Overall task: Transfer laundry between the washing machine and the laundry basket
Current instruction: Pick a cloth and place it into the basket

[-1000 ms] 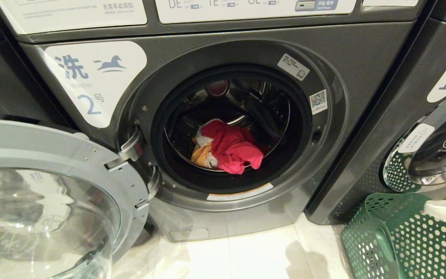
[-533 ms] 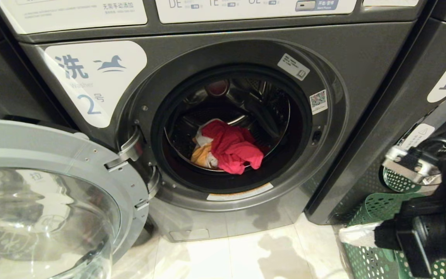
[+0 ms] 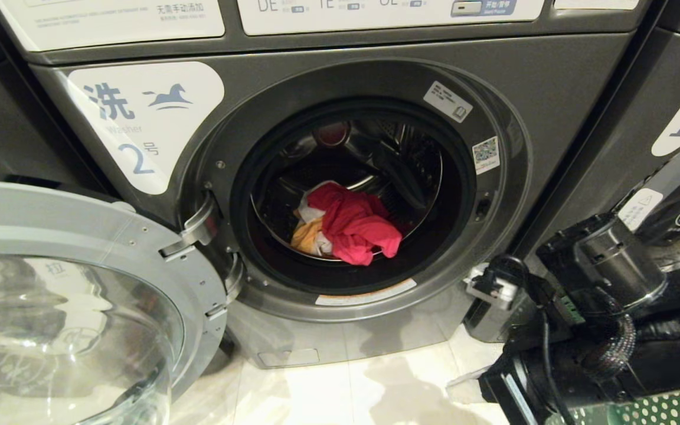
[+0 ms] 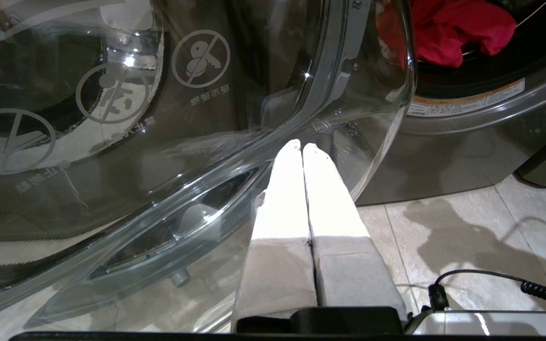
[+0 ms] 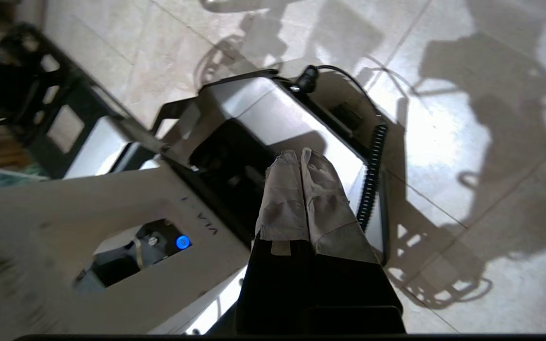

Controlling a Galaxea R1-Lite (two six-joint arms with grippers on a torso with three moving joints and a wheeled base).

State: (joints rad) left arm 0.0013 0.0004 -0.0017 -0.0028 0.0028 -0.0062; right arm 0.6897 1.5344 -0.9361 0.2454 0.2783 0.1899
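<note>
R hand (image 5: 301, 154) closed, nothing in it, over the robot's own base (image 5: 273, 118) and floor tiles; R arm (image 3: 605, 307) crosses lower right of head view, above green laundry basket (image 3: 659, 408). L hand (image 4: 301, 147) closed, empty, tips just beside the open glass door (image 3: 80, 283). Red laundry (image 3: 355, 224) w/ yellow and white pieces lies in washing machine (image 3: 552, 82) drum, low at front.

Showing two washing machines: one (image 3: 340, 177) in the middle with its one round door (image 3: 80, 295) hanging open, and part of another (image 3: 664, 177) at the right. Holding one small pile of clothes (image 3: 346, 224) in the drum: one red piece, one orange, one white. Peeking in at the corner, one green basket (image 3: 659, 410). Showing two tools: left (image 4: 301, 148), right (image 5: 300, 154).
</note>
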